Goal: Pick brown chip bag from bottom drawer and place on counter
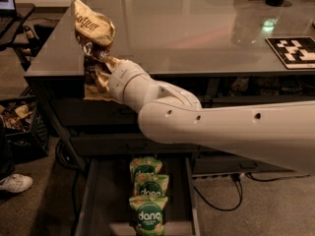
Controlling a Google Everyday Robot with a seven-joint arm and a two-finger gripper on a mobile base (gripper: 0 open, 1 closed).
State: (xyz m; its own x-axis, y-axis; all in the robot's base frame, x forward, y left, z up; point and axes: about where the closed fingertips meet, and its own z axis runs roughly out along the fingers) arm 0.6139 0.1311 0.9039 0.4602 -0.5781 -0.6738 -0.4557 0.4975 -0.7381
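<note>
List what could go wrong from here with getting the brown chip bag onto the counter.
1. The claw pinches the brown chip bag at its crumpled waist, by the front-left corner of the counter. The bag's lower half hangs below the edge and could snag on it when moved inward.
2. The crinkly bag might slip. Released early, it would likely fall toward the floor or the open bottom drawer holding the green dang bags.

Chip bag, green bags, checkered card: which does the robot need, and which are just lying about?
For the job: brown chip bag, hand gripping it by the edge of the counter.
Just lying about: green bags, checkered card, shoe.
</note>
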